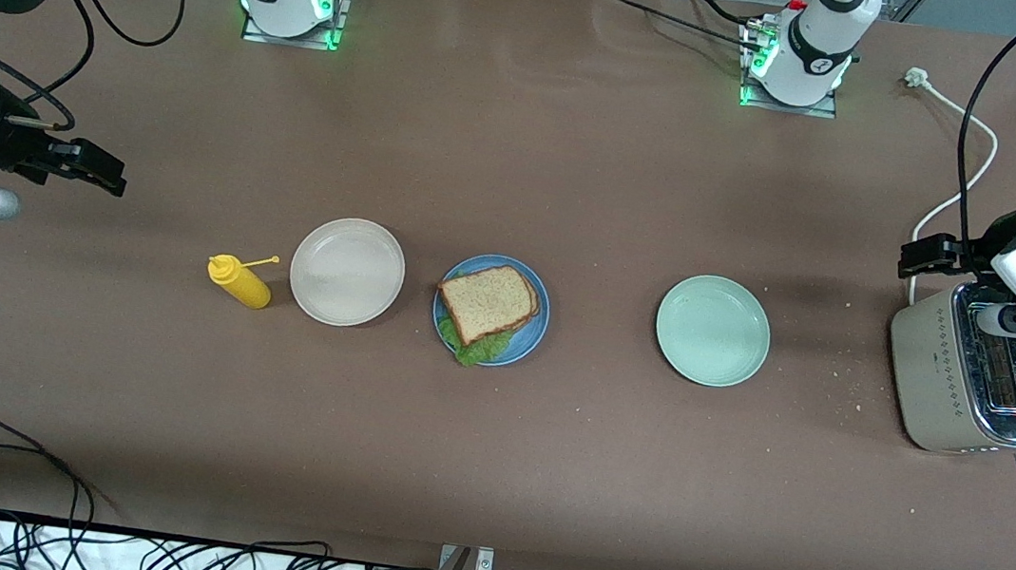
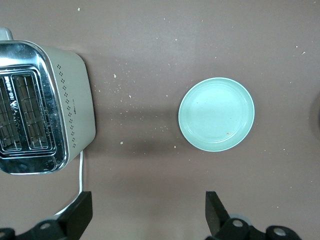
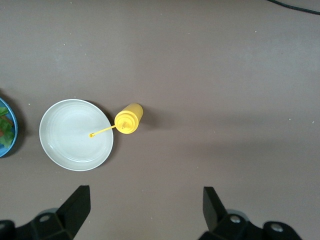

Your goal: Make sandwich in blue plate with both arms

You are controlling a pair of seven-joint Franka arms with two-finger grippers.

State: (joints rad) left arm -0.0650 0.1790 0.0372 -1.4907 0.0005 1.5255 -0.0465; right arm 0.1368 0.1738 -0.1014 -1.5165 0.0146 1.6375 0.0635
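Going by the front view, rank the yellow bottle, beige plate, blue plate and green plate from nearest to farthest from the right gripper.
Measured from the right gripper, open at its arm's end of the table:
1. Yellow bottle, closest to that end.
2. Beige plate, beside the bottle.
3. Blue plate, mid-table, holding the sandwich.
4. Green plate, toward the left arm's end.

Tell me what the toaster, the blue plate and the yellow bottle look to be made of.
Toaster: probably metal, a matte beige body with a shiny chrome top that mirrors light.
Blue plate: likely ceramic or melamine, matte, with no glare.
Yellow bottle: apparently soft plastic, smooth, opaque, with a thin nozzle.
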